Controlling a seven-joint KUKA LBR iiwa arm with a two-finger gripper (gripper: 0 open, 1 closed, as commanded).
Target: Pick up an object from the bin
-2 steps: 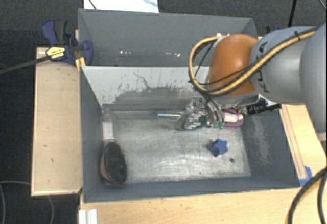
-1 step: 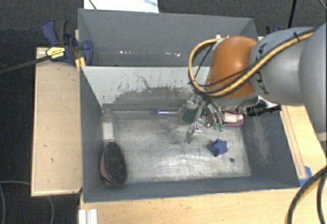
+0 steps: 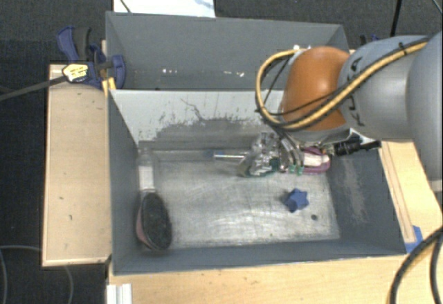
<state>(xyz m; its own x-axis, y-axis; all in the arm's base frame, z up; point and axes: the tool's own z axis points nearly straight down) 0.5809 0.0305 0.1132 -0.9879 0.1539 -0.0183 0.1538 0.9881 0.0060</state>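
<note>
I see the tool (image 3: 265, 161) in the middle of the bin (image 3: 123, 185), up-left of a small blue piece (image 3: 296, 200); open or closed, I cannot tell.

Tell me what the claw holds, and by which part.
Cannot be told. The claw hangs low near the bin's back wall; the small blue piece lies loose nearby.

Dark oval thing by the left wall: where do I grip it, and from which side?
Probably across its narrow middle, from straight above: the dark oval thing lies flat, lengthwise beside the bin's left wall, leaving little room on the wall side.
</note>
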